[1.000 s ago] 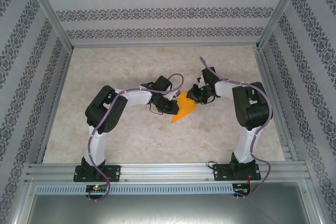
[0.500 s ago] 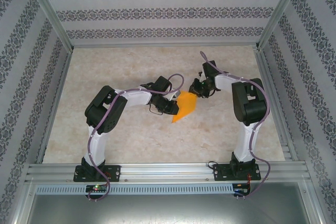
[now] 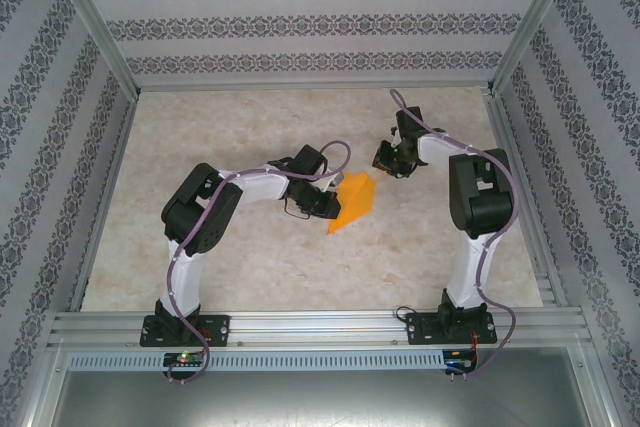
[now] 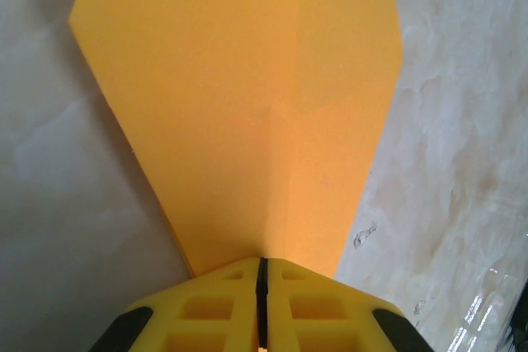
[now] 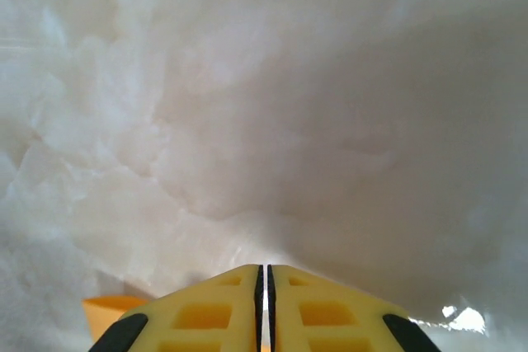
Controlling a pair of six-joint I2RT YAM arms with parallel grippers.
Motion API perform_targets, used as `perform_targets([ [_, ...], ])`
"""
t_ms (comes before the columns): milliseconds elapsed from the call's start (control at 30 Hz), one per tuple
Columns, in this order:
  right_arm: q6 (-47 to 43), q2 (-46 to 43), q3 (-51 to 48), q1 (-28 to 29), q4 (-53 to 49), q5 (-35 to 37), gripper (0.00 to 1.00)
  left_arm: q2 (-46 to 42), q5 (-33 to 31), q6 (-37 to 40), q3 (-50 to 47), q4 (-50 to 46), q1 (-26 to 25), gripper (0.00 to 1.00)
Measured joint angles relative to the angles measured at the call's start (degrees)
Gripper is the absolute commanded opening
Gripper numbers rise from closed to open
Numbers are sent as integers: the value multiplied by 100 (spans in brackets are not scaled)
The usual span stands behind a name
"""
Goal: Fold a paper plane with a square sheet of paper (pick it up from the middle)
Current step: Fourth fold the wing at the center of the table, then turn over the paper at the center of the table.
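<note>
The square sheet of paper (image 3: 356, 201), orange-yellow, is folded into a pointed, kite-like shape with a centre crease. It sits at the middle of the marble table. My left gripper (image 3: 333, 203) is shut on its narrow end. In the left wrist view the paper (image 4: 247, 105) fans out from the closed yellow fingertips (image 4: 261, 263), crease running straight ahead. My right gripper (image 3: 385, 159) hangs apart from the paper, up and to its right, shut with nothing in it. In the right wrist view its jaws (image 5: 264, 269) meet over bare table, and a corner of the paper (image 5: 107, 309) shows at lower left.
The pale marble table (image 3: 230, 137) is ringed by an aluminium frame (image 3: 310, 322) and patterned walls. Both arm bases are bolted at the near edge. Open tabletop lies to the left, behind and in front of the arms.
My right gripper has pulled off the paper's right edge and moved up and to the right. The left gripper and the paper have stayed put.
</note>
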Motion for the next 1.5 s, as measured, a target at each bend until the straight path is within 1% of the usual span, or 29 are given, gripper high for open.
perform_targets([
  [100,-4,-431,-192,7,11,-109,17,7,2,0,26,-26,0,12],
  [267,-17,-1226,-809,20,98,-389,24,33,11,-4,136,-197,0,13],
  [433,-20,-1659,-1344,52,85,-629,30,33,-7,-35,260,-472,0,17],
  [600,-2,-1746,-1707,103,162,-804,34,33,-7,-153,400,-715,0,25],
  [700,2,-1746,-1821,127,179,-872,35,9,-37,-203,472,-822,0,33],
  [833,7,-1746,-1904,136,306,-986,36,-170,-227,-184,516,-1036,0,43],
  [967,26,-1746,-1993,140,463,-1056,37,-396,-505,-107,570,-1279,0,48],
  [1100,26,-1746,-2065,140,531,-1102,38,-459,-632,-39,616,-1381,0,48],
  [1300,28,-1746,-2103,157,579,-1115,38,-393,-586,-39,632,-1401,0,47],
  [1500,50,-1746,-2105,177,608,-1156,38,-94,-549,-37,785,-1405,0,38],
])
